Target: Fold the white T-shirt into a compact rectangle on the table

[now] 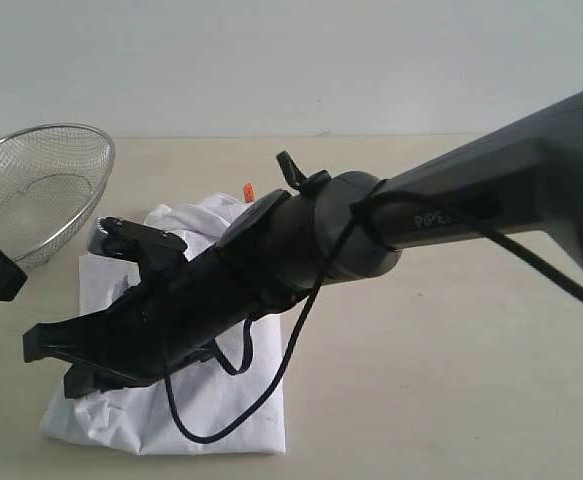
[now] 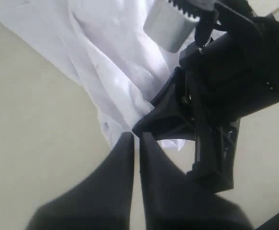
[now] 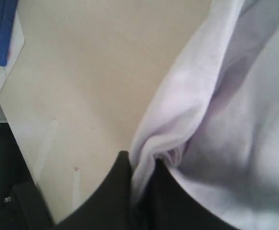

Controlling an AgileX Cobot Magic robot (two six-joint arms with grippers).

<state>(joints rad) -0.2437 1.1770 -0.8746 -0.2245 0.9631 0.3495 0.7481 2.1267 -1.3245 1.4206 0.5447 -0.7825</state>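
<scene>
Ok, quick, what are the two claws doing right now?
Left gripper: closed, seemingly holding nothing.
Right gripper: closed on the white T-shirt.

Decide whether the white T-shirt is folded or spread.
Partly folded: the white T-shirt lies in layers, right gripper pinching one edge.

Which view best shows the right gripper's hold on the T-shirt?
The right wrist view: the right gripper pinches a fold of the white T-shirt. The exterior view shows only its arm in front of the shirt; the left wrist view its housing, not the pinch.
</scene>
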